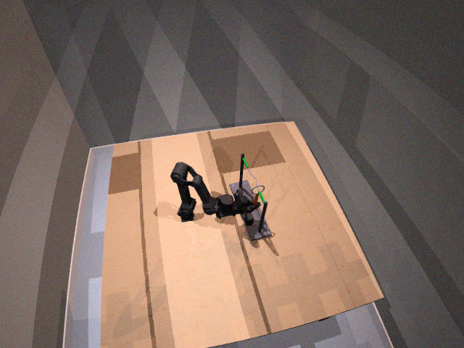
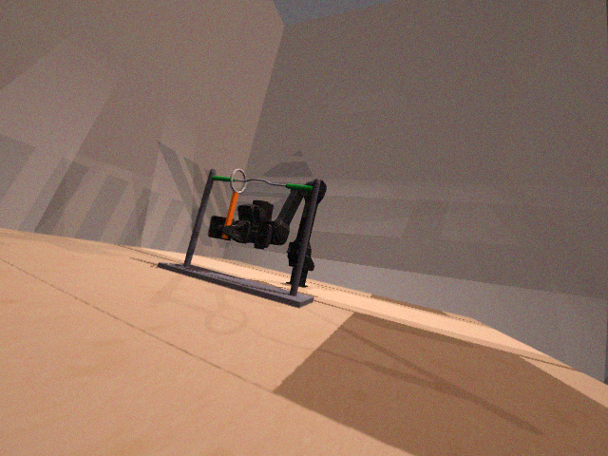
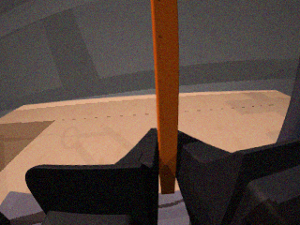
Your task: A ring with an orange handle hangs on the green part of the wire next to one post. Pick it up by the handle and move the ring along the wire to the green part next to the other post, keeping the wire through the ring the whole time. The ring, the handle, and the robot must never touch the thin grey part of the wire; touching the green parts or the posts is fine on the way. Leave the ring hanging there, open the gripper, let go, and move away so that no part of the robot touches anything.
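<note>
The ring [image 1: 251, 190] [image 2: 238, 170] is around the wire at the inner end of one green part [image 1: 261, 197] [image 2: 220, 178], where the thin grey part [image 1: 251, 174] [image 2: 265, 180] begins. Whether ring and wire touch is too small to tell. The orange handle [image 1: 256, 198] [image 2: 232, 208] [image 3: 167, 70] points down from the ring, slightly tilted in the exterior view. My gripper [image 1: 256, 205] [image 2: 226, 231] [image 3: 160, 133] is shut on the handle's lower part, below the wire. The other green part [image 1: 245, 162] [image 2: 299, 187] is at the far end of the wire.
The post nearest the ring [image 1: 263, 217] [image 2: 199, 220] [image 3: 292, 108] stands close beside my gripper, at the right edge of the wrist view. The other post [image 1: 241, 172] [image 2: 305, 236] stands at the opposite end of the grey base [image 1: 256, 235] [image 2: 236, 283], under the wire.
</note>
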Action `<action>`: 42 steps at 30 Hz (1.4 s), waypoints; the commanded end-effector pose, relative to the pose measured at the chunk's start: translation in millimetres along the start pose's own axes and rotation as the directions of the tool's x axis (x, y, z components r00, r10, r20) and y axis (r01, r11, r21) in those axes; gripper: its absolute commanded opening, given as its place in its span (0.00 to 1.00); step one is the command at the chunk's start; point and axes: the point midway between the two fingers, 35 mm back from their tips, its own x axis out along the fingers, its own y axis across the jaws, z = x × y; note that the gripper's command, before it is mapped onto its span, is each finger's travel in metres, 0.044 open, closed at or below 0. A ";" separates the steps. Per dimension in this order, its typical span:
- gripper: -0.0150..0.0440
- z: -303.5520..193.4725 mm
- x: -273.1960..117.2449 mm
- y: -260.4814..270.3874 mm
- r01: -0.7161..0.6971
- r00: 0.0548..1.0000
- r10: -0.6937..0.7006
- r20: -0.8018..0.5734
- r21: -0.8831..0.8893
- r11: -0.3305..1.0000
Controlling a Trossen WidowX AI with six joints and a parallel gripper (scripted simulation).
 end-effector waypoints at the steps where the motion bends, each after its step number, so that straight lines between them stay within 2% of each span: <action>1: 0.00 2.1 -0.7 5.0 0.021 1.000 -0.021 0.006 0.008 1.000; 25: 0.00 4.3 5.1 38.8 0.217 0.976 -0.218 -0.003 0.108 0.970; 42: 0.00 6.9 5.8 53.3 0.114 0.993 -0.111 -0.035 0.114 0.987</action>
